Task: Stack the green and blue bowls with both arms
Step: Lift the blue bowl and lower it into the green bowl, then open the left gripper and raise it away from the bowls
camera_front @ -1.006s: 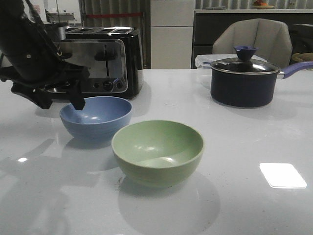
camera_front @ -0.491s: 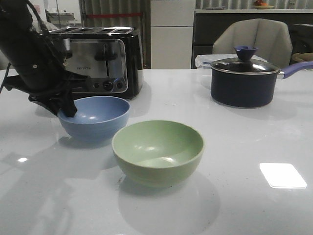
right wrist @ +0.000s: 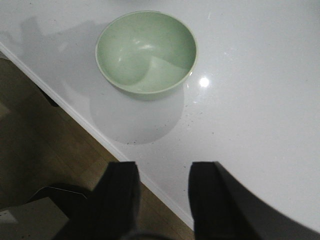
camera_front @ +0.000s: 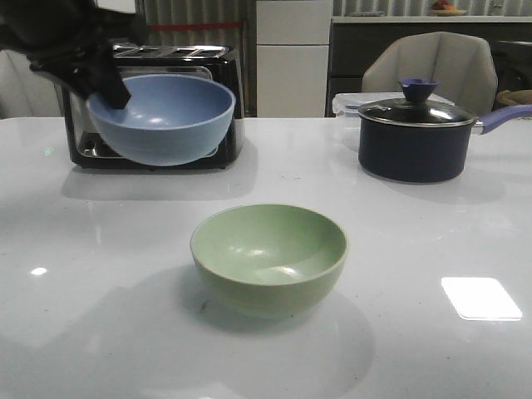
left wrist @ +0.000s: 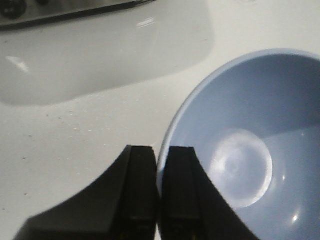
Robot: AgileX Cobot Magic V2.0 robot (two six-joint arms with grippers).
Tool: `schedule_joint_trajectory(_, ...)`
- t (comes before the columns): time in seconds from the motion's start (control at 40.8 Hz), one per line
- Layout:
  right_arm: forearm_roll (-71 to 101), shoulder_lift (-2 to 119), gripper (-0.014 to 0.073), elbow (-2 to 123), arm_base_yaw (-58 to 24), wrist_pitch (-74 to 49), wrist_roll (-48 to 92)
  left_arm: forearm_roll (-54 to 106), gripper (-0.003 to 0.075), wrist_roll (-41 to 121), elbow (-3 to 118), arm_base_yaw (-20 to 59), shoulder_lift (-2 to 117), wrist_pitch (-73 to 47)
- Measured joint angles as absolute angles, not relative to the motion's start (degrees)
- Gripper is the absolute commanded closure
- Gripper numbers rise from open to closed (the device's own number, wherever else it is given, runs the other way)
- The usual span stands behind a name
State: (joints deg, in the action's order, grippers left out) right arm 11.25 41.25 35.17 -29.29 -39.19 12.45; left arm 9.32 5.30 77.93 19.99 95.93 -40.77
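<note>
Left hand (left wrist: pixel 157 200) is pinching the matte blue bowl's (camera_front: pixel 162 116) rim, holding it upper left before the chrome toaster (camera_front: pixel 212 100); right hand (right wrist: pixel 162 200) is hanging spread; round green bowl (camera_front: pixel 268 258) is sitting mid-tabletop (camera_front: pixel 432 241).

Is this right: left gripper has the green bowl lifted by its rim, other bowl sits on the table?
Wrong colour. The left gripper pinches the rim of the blue bowl, lifted off the table in the front view. The green bowl is the one sitting on the table.
</note>
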Motion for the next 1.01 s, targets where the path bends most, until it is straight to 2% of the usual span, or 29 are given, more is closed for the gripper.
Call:
schedule_joint_trajectory(0.221, 11.2, 41.2, 0.0219, 35.2, -29.3, -39.2, 12.4, 9.9, 0.0627, 5.8, 77.3, 28.0, 94.1, -43.7)
schedule_joint_trajectory(0.442, 11.2, 41.2, 0.0219, 35.2, -29.3, -39.2, 12.4, 10.2, 0.0627, 5.9, 73.8, 34.2, 94.4, -40.4)
schedule_joint_trajectory(0.908, 11.2, 41.2, 0.0219, 35.2, -29.3, -39.2, 12.4, 11.2, 0.0627, 5.9, 73.5, 34.7, 103.9, -35.3)
schedule_joint_trajectory(1.006, 11.2, 41.2, 0.0219, 35.2, -29.3, -39.2, 12.4, 11.3, 0.0588, 5.9, 73.5, 34.7, 105.1, -34.9)
